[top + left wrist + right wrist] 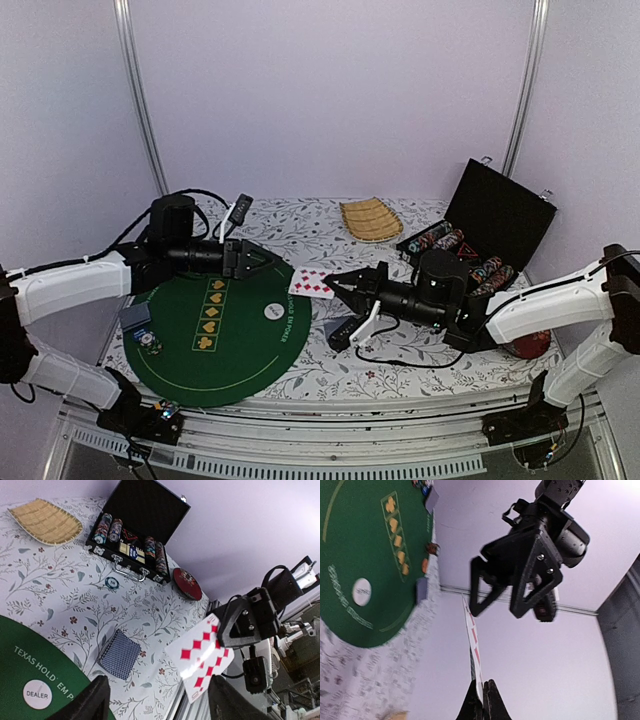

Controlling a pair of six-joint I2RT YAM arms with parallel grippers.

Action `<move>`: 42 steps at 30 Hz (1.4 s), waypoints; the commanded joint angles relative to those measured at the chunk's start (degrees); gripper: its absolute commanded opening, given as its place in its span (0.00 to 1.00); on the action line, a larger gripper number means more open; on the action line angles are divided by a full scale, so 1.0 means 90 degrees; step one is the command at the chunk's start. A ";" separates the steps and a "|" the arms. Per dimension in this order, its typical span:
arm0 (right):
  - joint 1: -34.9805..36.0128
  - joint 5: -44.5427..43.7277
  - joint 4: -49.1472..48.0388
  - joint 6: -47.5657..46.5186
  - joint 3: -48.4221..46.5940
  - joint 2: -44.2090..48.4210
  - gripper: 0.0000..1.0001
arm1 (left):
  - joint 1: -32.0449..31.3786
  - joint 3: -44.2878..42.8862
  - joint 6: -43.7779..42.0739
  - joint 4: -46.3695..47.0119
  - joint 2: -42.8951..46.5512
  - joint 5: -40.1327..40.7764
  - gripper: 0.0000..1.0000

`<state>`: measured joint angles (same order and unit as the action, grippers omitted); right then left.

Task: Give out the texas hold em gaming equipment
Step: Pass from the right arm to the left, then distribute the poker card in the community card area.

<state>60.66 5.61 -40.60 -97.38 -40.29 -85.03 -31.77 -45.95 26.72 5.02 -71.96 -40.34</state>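
Diamond-pip card [311, 283]: thin, glossy, flat, held in midair near rim of round green felt mat [235, 345]. Right gripper [337, 284] pinched tight on one end. Left gripper [278, 262] jaws spread wide just off far end, gripping nothing. Blue-backed deck [119, 655] flat on floral cloth, bare cloth around it.

The playing card [202, 662] is thin coated paper, glossy enough to carry a white sheen across its face. The green mat [225, 345] looks like matt felt with printed lettering. A smooth cloth with a floral print covers the surface [60, 595]. The tray [45, 520] is a ribbed tan weave, dry and rough. The case [145, 505] is black with a finely textured lining, and its handle [127, 571] is bright polished metal. The left claw [278, 262] and right claw [335, 283] are matt black plastic. The arm sleeves [70, 285] are wrinkled white cloth.
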 commanded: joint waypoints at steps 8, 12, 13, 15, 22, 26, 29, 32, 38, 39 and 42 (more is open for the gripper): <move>0.0180 -0.0599 -0.1898 -0.2642 -0.0265 -0.0625 0.02 | -0.0264 0.0044 0.1058 0.1443 -0.0472 -0.1204 0.69; 0.0183 -0.0538 -0.1920 -0.2610 -0.0310 -0.0697 0.02 | -0.0414 -0.0047 0.1078 0.1501 -0.0702 -0.1299 0.39; 0.0182 -0.0535 -0.1920 -0.2593 -0.0317 -0.0698 0.02 | -0.0424 -0.0050 0.1075 0.1508 -0.0735 -0.1371 0.29; 0.0181 -0.0526 -0.1958 -0.2492 -0.0310 -0.0693 0.02 | -0.0450 -0.0010 0.1075 0.1564 -0.0746 -0.1458 0.09; 0.0182 -0.0613 -0.2188 -0.1727 -0.0205 -0.0577 0.65 | -0.0252 0.0263 0.0907 0.0691 -0.0133 -0.0804 0.00; 0.0110 -0.0608 -0.1499 0.0204 -0.0153 0.0063 0.99 | 0.0567 0.0825 0.0787 -0.0958 0.0676 -0.0465 0.00; -0.0072 0.0072 0.0063 0.1272 -0.0179 0.0685 0.99 | 0.1062 0.0832 0.0144 -0.3422 0.0910 0.0224 0.00; -0.0171 0.0346 0.0246 0.1974 0.0060 0.0884 0.99 | 0.1322 0.0706 -0.0319 -0.4975 0.0905 0.0817 0.00; -0.0193 0.0208 0.0006 0.1941 0.0384 0.0710 0.99 | 0.2010 0.0426 -0.0816 -0.6540 0.0538 0.2062 0.00; -0.0216 0.0237 -0.0108 0.1927 0.0452 0.0686 0.99 | 0.2154 0.0363 -0.0814 -0.6632 0.0386 0.2134 0.00; -0.0310 0.0347 -0.0389 0.1923 0.0651 0.0702 0.99 | 0.2182 0.0194 -0.0666 -0.6866 0.0038 0.2551 0.00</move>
<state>59.07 7.05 -41.98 -82.24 -36.56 -78.35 -13.41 -41.30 22.20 -47.77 -68.49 -25.04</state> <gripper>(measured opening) 0.990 0.010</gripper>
